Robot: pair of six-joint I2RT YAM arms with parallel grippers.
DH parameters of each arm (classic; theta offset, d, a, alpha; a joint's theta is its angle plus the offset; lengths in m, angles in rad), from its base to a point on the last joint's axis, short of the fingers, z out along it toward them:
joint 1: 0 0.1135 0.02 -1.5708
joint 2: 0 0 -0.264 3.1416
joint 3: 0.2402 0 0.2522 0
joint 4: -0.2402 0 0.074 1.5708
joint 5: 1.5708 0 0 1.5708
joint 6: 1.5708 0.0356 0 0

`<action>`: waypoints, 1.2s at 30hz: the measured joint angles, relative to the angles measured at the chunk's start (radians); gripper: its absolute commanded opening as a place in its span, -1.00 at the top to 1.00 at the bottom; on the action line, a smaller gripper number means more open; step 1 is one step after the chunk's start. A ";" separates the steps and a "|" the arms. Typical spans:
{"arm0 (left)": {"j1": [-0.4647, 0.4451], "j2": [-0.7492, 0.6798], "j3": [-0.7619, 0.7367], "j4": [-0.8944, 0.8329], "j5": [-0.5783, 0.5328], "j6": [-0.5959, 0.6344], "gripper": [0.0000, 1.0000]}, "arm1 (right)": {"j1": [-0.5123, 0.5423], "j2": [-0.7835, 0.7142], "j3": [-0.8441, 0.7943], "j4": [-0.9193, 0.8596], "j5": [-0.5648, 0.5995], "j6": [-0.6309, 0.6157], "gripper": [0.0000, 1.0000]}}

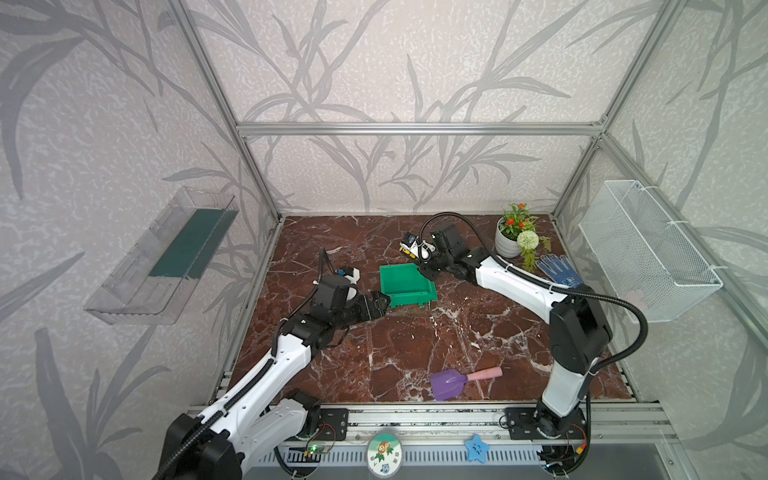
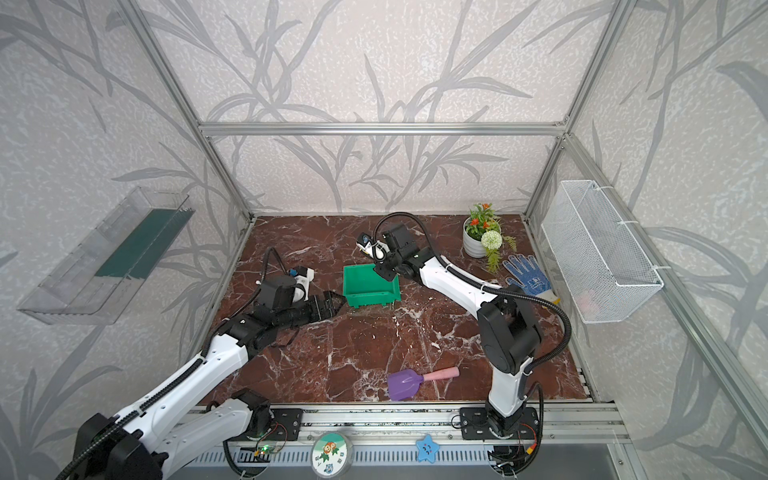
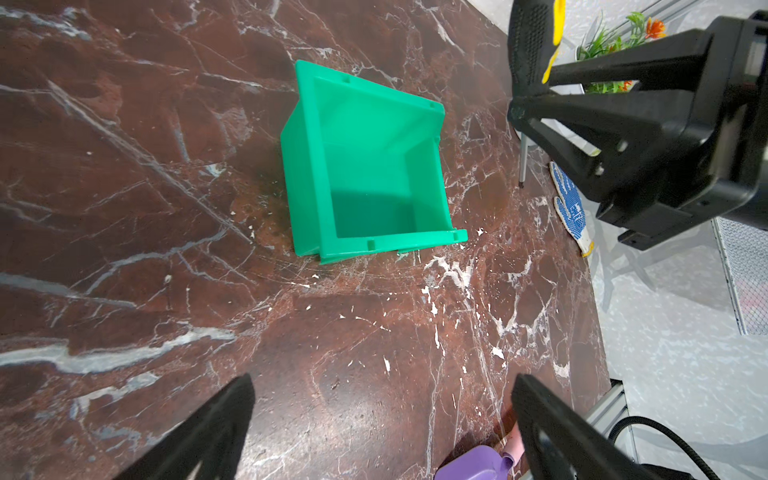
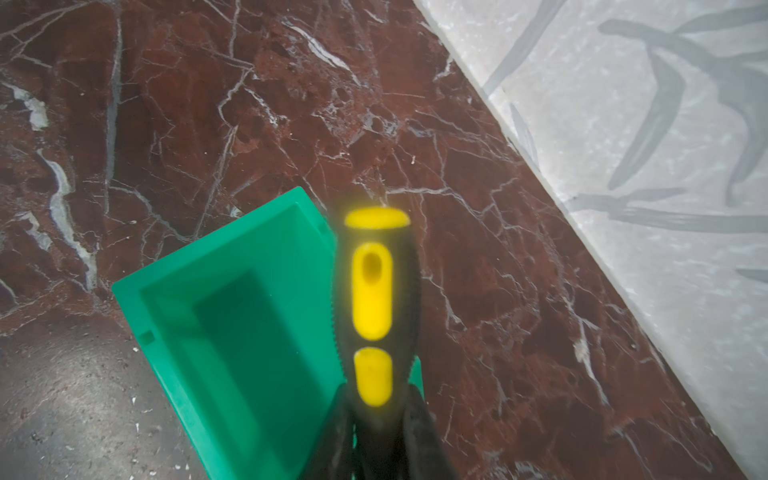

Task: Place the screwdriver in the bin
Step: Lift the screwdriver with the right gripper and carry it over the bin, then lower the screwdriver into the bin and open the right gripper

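Right pincer (image 1: 428, 266) clamped on screwdriver (image 4: 372, 291) handle, over upper-right corner of bin (image 1: 409, 298) mid-frame in a top view; opening down-left of grip, handle roughly along rim.

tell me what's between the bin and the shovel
Nothing but bare table. In both top views, the stretch from the bin to the shovel is clear marble.

Black-and-yellow plastic-handled screwdriver (image 4: 372, 299) in the black right hand (image 4: 376, 415); plain green plastic bin (image 4: 232, 332) beside it; red-brown, white-veined marble tabletop (image 4: 208, 104) beneath.
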 measured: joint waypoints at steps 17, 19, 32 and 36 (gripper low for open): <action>0.085 -0.034 0.013 -0.052 0.032 0.063 -0.98 | 0.000 0.187 0.148 -0.124 -0.230 -0.122 0.89; 0.087 -0.034 0.013 -0.052 0.032 0.064 -0.98 | 0.000 0.205 0.156 -0.137 -0.231 -0.127 0.85; 0.094 -0.032 0.013 -0.052 0.041 0.077 -0.98 | -0.001 0.272 0.219 -0.217 -0.237 -0.146 0.56; 0.103 -0.032 0.013 -0.052 0.045 0.082 -0.98 | -0.001 0.290 0.228 -0.226 -0.219 -0.148 0.48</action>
